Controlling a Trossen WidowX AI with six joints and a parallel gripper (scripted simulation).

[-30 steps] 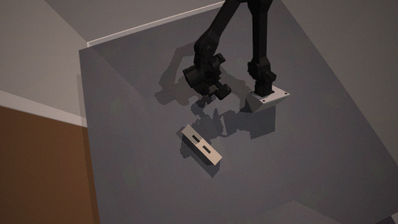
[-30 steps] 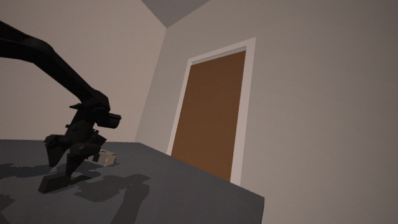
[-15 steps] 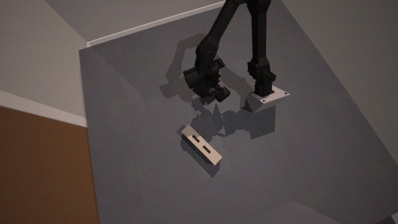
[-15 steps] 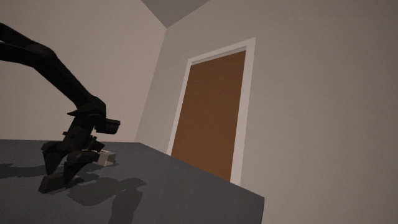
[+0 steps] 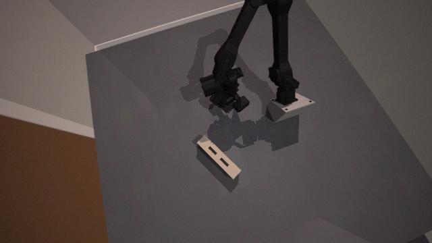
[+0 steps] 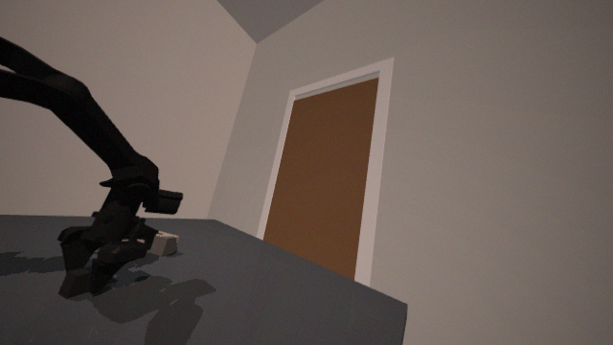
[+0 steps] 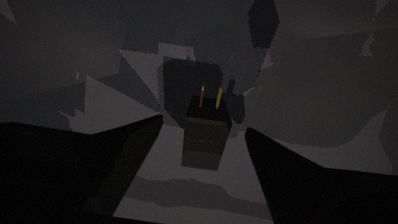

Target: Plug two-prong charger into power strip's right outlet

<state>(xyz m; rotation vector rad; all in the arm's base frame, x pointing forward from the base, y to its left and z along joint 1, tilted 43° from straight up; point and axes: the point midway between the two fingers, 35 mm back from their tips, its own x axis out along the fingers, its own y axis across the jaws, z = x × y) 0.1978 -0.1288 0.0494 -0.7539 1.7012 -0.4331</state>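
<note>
Gripper (image 7: 202, 145) wide apart, empty, fingers either side of charger (image 7: 205, 140) w/o contact. Charger lies on table (image 5: 304, 175), prongs (image 7: 210, 97) pointing away; power strip (image 5: 219, 161) nearby.

My own body hides the charger (image 7: 206, 135) from the top view. In the exterior view my gripper (image 6: 88, 261) covers most of the power strip (image 6: 164, 243), and my arm is cut off at the left edge. In the wrist view both my fingers run off the bottom edge
</note>
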